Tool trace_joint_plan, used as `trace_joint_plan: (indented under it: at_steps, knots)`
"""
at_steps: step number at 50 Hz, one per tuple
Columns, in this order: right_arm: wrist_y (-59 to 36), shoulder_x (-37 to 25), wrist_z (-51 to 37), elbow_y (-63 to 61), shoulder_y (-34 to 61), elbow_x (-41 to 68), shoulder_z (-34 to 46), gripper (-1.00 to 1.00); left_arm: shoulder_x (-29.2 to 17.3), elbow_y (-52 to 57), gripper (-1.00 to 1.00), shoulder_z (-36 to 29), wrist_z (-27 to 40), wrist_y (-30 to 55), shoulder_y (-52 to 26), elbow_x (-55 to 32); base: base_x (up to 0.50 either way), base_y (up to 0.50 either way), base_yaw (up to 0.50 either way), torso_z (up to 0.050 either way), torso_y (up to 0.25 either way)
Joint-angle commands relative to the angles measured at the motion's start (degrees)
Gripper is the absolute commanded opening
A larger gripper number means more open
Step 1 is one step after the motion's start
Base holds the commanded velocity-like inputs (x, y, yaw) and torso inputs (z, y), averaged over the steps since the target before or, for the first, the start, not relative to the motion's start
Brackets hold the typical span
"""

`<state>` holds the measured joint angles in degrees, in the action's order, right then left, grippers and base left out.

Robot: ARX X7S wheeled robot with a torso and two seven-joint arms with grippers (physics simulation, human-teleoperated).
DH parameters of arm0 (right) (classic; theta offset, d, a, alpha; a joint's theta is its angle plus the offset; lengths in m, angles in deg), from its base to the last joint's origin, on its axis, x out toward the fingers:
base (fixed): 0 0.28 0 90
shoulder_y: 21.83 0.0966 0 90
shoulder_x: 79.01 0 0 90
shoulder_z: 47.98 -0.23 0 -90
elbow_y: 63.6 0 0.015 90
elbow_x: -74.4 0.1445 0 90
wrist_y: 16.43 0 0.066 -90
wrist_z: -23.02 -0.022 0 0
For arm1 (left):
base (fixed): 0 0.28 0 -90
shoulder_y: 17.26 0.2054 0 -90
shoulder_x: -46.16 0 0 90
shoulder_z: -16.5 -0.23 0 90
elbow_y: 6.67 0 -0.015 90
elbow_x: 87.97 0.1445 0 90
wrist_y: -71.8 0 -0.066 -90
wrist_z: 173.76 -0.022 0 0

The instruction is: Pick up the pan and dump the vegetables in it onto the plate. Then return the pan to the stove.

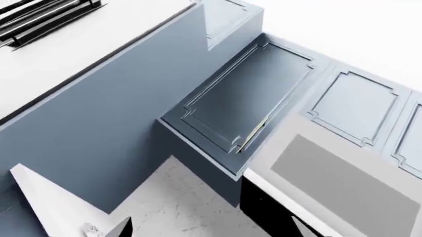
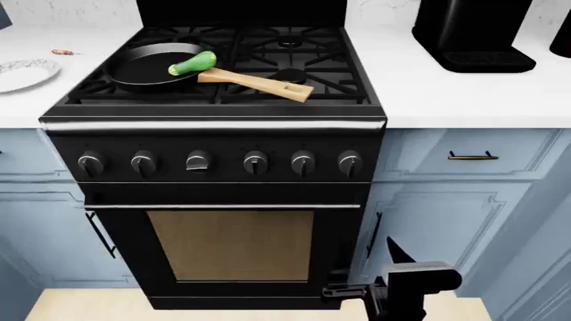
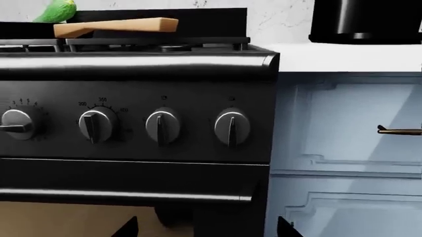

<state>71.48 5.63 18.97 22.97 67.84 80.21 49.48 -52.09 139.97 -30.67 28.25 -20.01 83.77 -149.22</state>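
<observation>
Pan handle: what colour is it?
Light wooden tan, on the pan handle; clearest in the head view.

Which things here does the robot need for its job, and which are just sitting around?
For the job:
pan
green vegetable
plate
stove
right tool

Just sitting around:
small red-brown item on the counter
black appliance
blue cabinets

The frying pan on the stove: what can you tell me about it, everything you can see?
The frying pan is round, shallow and black, with a long flat handle of pale wood that has a hole near its end. It sits upright on the grates of the stove, at the front left burner, handle pointing right and toward the front. A small shiny green zucchini lies on its right rim. No pincer touches it.
</observation>
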Motion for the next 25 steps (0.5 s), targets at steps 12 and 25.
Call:
trace_joint_plan:
  at_steps: [12,25]
  knots:
    - [-58.40,-9.21,-3.17,-51.13,19.08,-2.61,6.46,1.00,-1.38,2.31,1.00,2.99,2.07,-4.95,2.90,-5.01,0.00,0.00,0.00,0.000,0.000]
    - [-87.87,-9.74,-1.33,-55.50,42.09,-0.15,9.23,1.00,-2.68,2.72,1.00,2.38,2.53,-7.02,3.83,-5.12,0.00,0.00,0.00,0.000,0.000]
